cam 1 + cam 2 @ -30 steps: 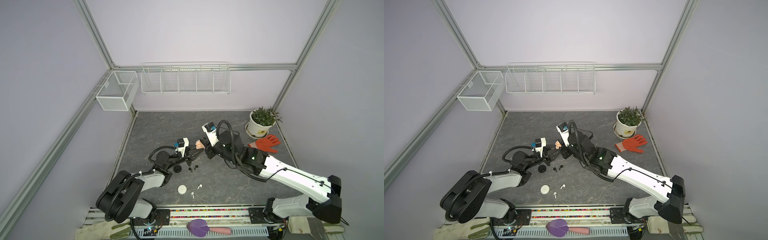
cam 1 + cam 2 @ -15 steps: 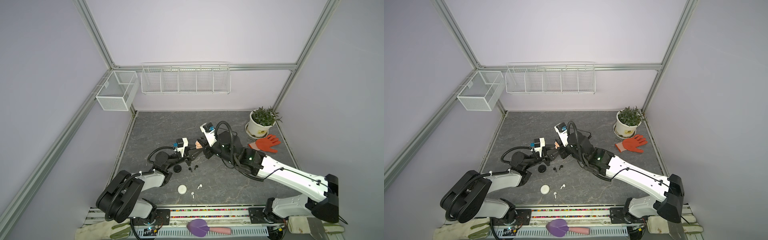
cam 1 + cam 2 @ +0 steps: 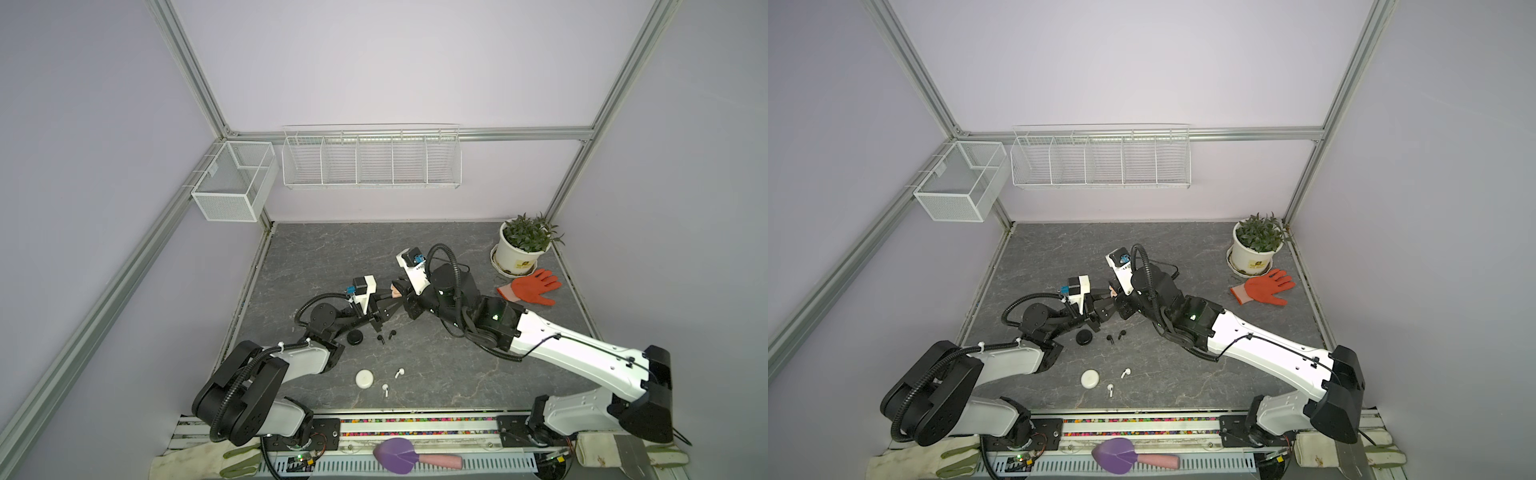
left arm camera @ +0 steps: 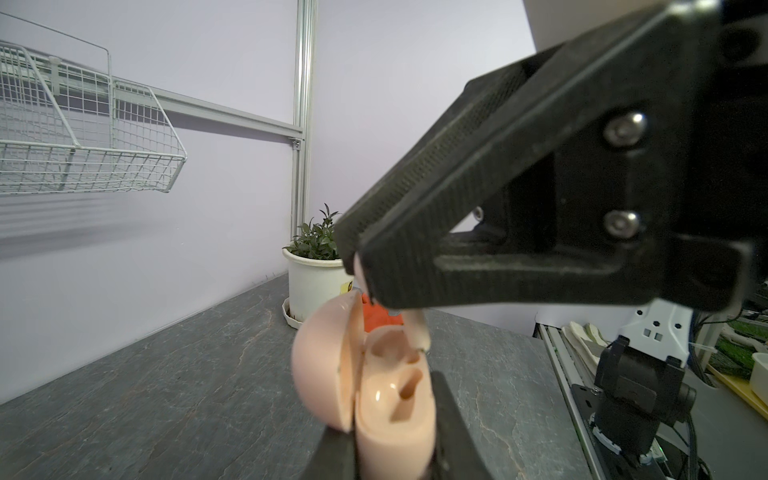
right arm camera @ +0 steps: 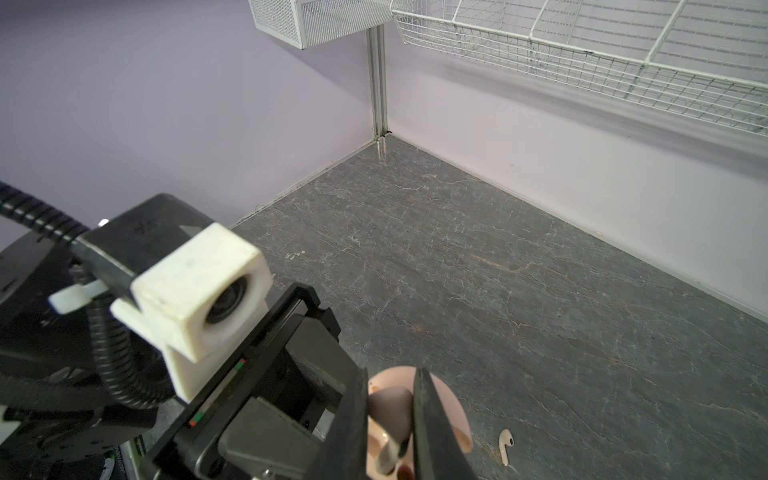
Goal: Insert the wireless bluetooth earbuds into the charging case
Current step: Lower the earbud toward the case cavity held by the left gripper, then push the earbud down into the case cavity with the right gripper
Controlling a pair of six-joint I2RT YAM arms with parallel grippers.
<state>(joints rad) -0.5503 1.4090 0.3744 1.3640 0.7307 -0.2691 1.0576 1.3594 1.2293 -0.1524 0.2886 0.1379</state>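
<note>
My left gripper (image 4: 392, 453) is shut on the base of a pale pink charging case (image 4: 392, 399), held off the table with its lid (image 4: 324, 365) swung open. My right gripper (image 5: 390, 419) is shut on a pale pink earbud (image 5: 388, 405). That earbud (image 4: 417, 332) hangs stem-down, its tip at the rim of one slot of the case (image 5: 444, 407). In both top views the two grippers meet mid-table around the case (image 3: 395, 294) (image 3: 1113, 292). A second pale earbud (image 5: 506, 446) lies on the table just beyond the case.
A black case (image 3: 355, 337) with two black earbuds (image 3: 380, 338) lies near the left arm. A white case (image 3: 365, 378) and two white earbuds (image 3: 399, 372) lie nearer the front. A potted plant (image 3: 524, 245) and an orange glove (image 3: 532, 286) sit at the back right.
My right gripper has shifted slightly left with the pink earbud, closing in over the open case. The left arm has stayed where it was.
</note>
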